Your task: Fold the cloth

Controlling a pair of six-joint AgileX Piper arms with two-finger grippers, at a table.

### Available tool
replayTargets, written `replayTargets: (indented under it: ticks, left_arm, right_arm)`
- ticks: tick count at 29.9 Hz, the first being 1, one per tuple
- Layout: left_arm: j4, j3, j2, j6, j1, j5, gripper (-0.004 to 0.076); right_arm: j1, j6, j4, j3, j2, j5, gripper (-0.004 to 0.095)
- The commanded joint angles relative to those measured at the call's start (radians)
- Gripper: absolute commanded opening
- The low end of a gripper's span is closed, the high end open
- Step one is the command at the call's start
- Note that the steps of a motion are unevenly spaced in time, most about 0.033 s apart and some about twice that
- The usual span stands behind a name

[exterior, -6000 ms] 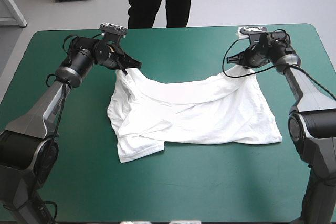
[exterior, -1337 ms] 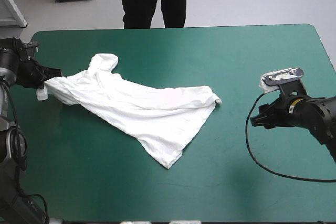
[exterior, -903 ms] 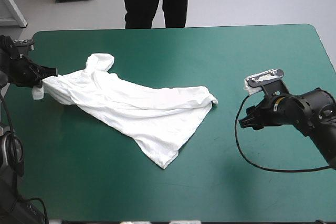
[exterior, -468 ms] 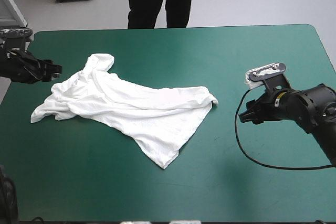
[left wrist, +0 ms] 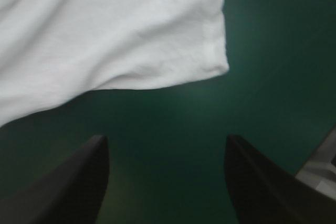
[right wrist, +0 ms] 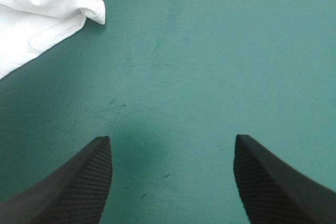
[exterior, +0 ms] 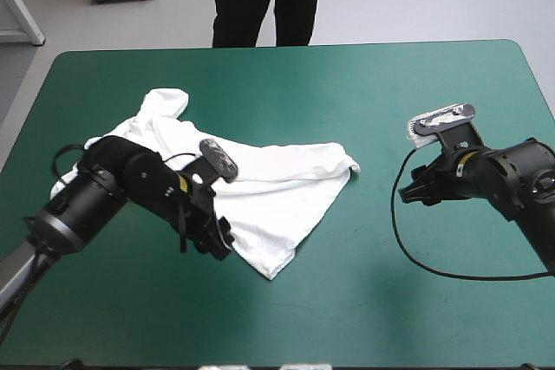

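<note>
The white short-sleeved T-shirt (exterior: 282, 181) lies loosely spread on the teal-green table cover (exterior: 390, 301). Its long axis runs from 10 o'clock, near the table's left edge, to a pointed corner at 5 o'clock, near the middle. The left gripper (exterior: 217, 238) hovers at the shirt's near hem, black fingers spread and holding nothing. The wrist view shows bare cover between them and a rounded white corner just ahead. This arm is much the nearer. The pointed corner sits at about 4 o'clock from it, so I judge that corner the likely next pick. The right gripper (exterior: 406, 190), also spread and empty, faces the shirt's right corner at 10 o'clock across bare cover. Just before, the left gripper hung at the table's far-left edge beyond the sleeve. It has since swung in over the shirt, while the shirt and the right gripper have barely shifted.
</note>
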Motion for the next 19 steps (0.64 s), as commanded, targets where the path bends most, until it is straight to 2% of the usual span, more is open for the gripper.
replayTargets:
  ticks: [1,12,15,19]
  left_arm:
    - [-0.003,0.007,0.031,-0.002,-0.088,0.04,0.0464]
    - [-0.044,0.015,0.211,0.074,-0.215,-0.085,0.0464]
    - [-0.04,0.017,0.247,0.077,-0.225,-0.141,0.0464]
    - [-0.033,0.032,0.302,0.079,-0.225,-0.158,0.0464]
  right_arm:
    - [0.0,0.0,-0.029,-0.036,-0.01,-0.036,0.0634]
    - [0.0,0.0,-0.063,-0.04,0.044,-0.055,0.0634]
    - [0.0,-0.005,-0.066,-0.041,0.074,-0.059,0.0634]
    - [0.0,-0.005,-0.067,-0.041,0.118,-0.079,0.0634]
